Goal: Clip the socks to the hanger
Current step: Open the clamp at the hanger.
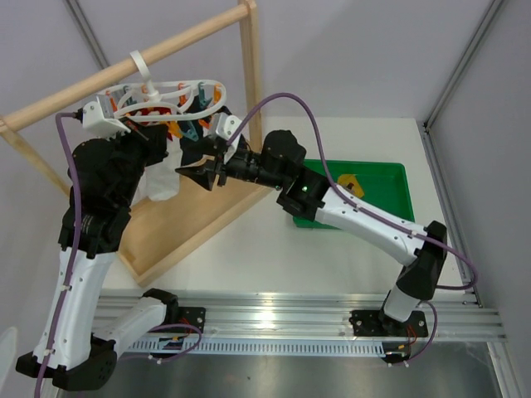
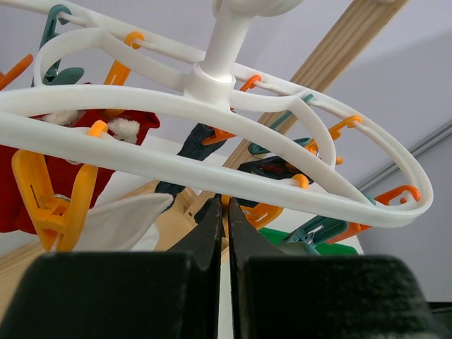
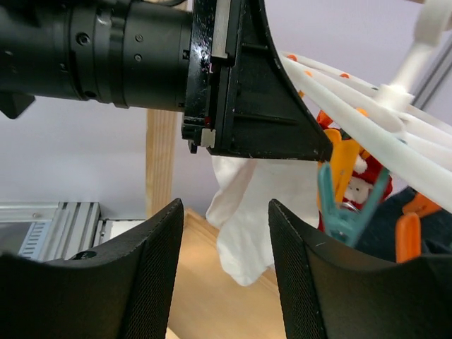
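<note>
A white hanger (image 1: 178, 86) with orange and teal pegs is hung by its hook from the bar of a wooden rack (image 1: 251, 83); a white sock (image 1: 163, 181) is seen hanging beneath it, above the rack's tray base; the left arm (image 1: 87, 207) is raised to the hanger; the right gripper (image 1: 195, 172) is held just right of that sock; a mustard-yellow sock (image 1: 350, 184) is seen lying in a green bin (image 1: 383, 197) on the table (image 1: 332, 265).

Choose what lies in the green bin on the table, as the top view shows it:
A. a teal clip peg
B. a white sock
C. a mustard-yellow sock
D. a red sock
C: the top view shows a mustard-yellow sock lying on the floor of the green bin, partly crossed by a purple cable.
</note>
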You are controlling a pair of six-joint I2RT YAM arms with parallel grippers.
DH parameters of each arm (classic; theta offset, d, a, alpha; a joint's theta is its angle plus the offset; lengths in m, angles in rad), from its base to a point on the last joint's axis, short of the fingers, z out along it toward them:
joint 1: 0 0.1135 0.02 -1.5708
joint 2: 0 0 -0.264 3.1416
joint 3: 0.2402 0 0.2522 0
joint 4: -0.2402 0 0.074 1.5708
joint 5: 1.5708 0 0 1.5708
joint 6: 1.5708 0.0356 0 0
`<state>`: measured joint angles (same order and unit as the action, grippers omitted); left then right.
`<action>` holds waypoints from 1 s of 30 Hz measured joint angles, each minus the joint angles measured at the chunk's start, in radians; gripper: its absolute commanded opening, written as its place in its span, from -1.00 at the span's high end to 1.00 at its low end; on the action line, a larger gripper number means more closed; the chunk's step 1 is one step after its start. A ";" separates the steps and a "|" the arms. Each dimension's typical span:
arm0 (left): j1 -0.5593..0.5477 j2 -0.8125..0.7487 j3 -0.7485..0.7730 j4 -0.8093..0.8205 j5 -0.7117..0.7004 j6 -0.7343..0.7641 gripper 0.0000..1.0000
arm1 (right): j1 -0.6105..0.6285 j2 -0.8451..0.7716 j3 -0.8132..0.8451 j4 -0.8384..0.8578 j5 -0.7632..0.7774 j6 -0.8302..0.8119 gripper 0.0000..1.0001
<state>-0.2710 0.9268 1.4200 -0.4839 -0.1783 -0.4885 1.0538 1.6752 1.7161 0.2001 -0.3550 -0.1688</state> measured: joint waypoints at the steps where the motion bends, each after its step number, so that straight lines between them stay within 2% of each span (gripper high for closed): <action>1: 0.000 0.000 0.002 -0.001 0.002 0.000 0.99 | 0.000 0.017 0.015 -0.002 -0.006 -0.005 -0.08; 12: 0.000 -0.002 0.002 -0.005 0.024 0.002 0.99 | -0.039 0.188 0.153 -0.032 -0.031 -0.014 -0.01; 30: 0.000 -0.005 0.005 -0.005 0.050 0.003 0.99 | -0.090 0.199 0.155 0.002 0.027 0.036 0.08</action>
<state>-0.2710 0.9218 1.4246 -0.4892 -0.1280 -0.4854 0.9634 1.8740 1.8713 0.2016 -0.3275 -0.1326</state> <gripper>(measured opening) 0.012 0.467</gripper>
